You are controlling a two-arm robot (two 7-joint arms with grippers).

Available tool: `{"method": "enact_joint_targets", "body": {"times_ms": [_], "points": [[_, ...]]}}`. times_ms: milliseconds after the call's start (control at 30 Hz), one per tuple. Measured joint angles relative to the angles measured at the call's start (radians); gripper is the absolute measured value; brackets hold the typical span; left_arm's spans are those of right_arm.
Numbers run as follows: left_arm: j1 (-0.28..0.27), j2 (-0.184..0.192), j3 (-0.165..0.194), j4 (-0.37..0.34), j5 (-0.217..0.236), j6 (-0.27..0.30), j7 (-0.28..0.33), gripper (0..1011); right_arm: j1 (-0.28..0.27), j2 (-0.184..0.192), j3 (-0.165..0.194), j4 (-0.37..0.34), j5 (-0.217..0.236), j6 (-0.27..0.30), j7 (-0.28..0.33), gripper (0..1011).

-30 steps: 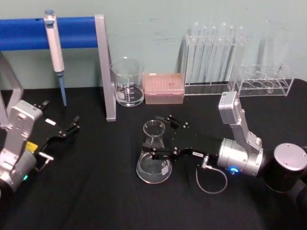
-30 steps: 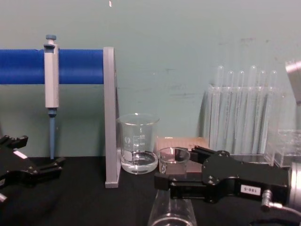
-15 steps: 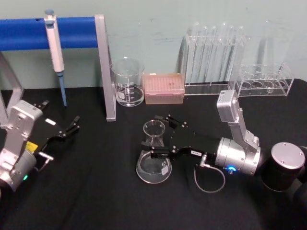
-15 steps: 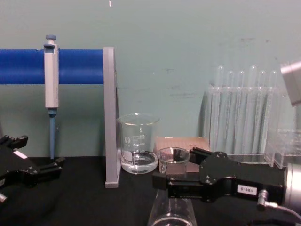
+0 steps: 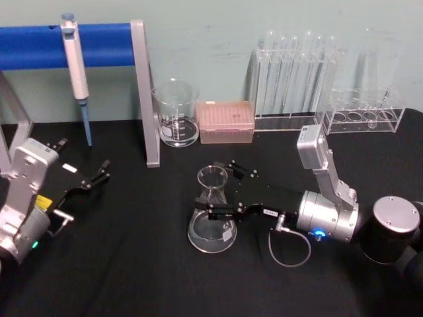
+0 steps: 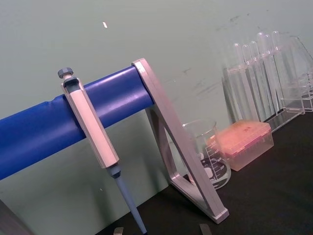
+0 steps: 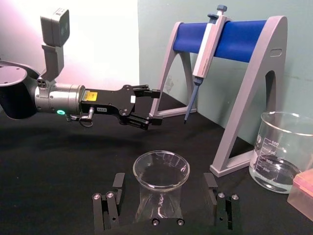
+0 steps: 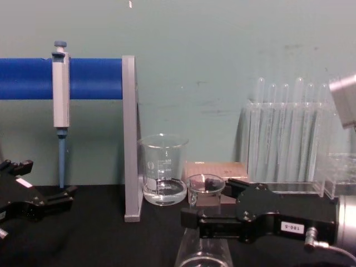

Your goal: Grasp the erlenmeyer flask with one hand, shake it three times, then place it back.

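Flask (image 5: 211, 228): clr glass, conical, narrow neck

A clear glass conical erlenmeyer flask (image 5: 211, 232) was set upright on the black table (image 5: 132, 271), near its middle. Its neck was flanked by the spread fingers of the black right gripper (image 5: 209, 187), extended in from the right, with a gap left on each side. Behind the flask, a straight-walled glass beaker (image 5: 176, 122) and a pink plastic tip box (image 5: 226, 121) were placed side by side, the box to the right. The beaker was stood just right of the grey leg of a blue-barred stand (image 5: 146, 99), on which a grey pipette (image 5: 76, 66) was hung. Tall clear test tubes (image 5: 294, 72) were held in a rack (image 5: 284, 122) at the back right. The black left gripper (image 5: 82, 158) was parked at the far left, fingers apart.
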Motion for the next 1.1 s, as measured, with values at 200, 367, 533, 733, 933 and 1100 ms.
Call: {"method": "enact_joint_targets", "body": {"times_ms": [200,367,533,733,933,1100], "points": [[0.0,0.0,0.0,0.0,0.0,0.0,0.0,1001,0.0,0.001,-0.001,-0.002,-0.005,0.001,-0.004,1002],[0.0,0.0,0.0,0.0,0.0,0.0,0.0,1001,0.0,0.001,-0.001,-0.002,-0.004,0.001,-0.004,1003],[0.0,0.0,0.0,0.0,0.0,0.0,0.0,1001,0.0,0.0,-0.001,-0.002,-0.004,0.001,-0.004,1003],[0.0,0.0,0.0,0.0,0.0,0.0,0.0,1001,-0.001,0.0,0.0,-0.002,-0.004,0.0,-0.004,1002],[0.0,0.0,0.0,0.0,0.0,0.0,0.0,1001,-0.001,0.0,0.0,-0.002,-0.003,0.0,-0.004,1002],[0.0,0.0,0.0,0.0,0.0,0.0,0.0,1001,-0.001,0.0,0.001,-0.002,-0.003,0.0,-0.003,1002]]}}
